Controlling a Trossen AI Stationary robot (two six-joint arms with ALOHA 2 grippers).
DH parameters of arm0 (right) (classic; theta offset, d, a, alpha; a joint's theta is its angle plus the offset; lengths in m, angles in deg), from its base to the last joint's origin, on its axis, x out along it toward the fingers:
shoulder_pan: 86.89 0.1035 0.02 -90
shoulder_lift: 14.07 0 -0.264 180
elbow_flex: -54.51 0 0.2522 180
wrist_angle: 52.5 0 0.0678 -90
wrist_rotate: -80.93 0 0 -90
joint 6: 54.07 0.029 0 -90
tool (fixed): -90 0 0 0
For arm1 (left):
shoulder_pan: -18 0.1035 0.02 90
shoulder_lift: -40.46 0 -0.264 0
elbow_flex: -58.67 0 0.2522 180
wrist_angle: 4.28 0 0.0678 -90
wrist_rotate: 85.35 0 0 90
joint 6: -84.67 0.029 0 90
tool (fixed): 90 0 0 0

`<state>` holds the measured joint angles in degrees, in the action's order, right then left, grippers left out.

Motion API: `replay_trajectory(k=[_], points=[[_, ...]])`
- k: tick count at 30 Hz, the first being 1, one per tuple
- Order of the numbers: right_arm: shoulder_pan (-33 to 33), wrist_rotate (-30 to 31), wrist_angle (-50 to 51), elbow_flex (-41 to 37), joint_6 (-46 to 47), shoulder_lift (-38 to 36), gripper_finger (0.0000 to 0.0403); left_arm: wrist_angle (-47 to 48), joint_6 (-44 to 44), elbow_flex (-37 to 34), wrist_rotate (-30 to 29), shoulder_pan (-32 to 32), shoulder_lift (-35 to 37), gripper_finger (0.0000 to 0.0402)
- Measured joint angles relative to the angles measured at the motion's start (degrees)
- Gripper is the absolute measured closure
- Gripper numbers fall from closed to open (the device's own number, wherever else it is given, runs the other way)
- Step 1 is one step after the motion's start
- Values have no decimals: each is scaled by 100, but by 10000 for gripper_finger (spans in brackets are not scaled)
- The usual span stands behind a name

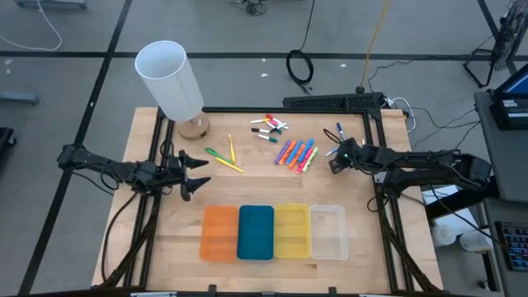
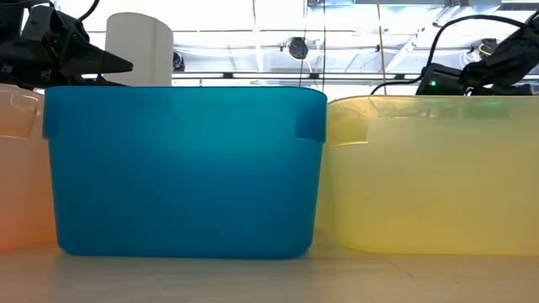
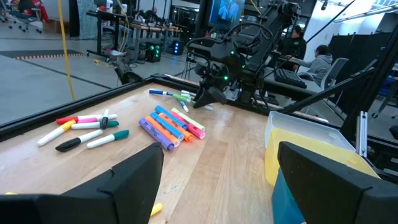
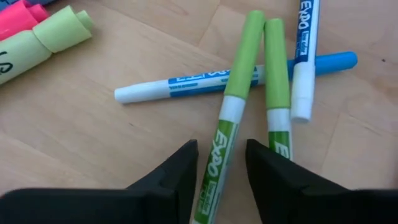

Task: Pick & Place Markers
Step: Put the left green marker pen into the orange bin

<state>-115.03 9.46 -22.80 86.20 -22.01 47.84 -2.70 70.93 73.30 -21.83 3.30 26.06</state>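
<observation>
On wooden table (image 1: 165, 247): trays (image 1: 272, 232) empty, markers (image 1: 297, 153) unsorted; right gripper (image 4: 221, 165) part-closed astride green-capped Expo marker (image 4: 231, 106), not clamped; left gripper (image 1: 195, 174) wide open, idle.

You're in a robotics lab: beyond the left tool (image 3: 214, 186), past the wooden bench (image 3: 236, 149), stand equipment racks (image 3: 134, 37) with glowing green lights, a monitor (image 3: 227, 12), and a seated person (image 3: 317, 59) at a desk.
</observation>
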Motion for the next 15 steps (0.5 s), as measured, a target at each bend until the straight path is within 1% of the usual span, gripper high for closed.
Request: replay_trajectory(k=[7,8,12,15], points=[[73,-29,-413,-22,-282,11,374,0,0,1,-1,-2,-1,78],[113,-34,-473,-22,-301,4,380,0,-1,2,0,0,0,78],[279,-166,-555,7,-326,-90,378,-2,0,0,0,0,0,78],[397,-280,-793,11,-364,-240,365,0,-2,1,-1,-1,-1,78]])
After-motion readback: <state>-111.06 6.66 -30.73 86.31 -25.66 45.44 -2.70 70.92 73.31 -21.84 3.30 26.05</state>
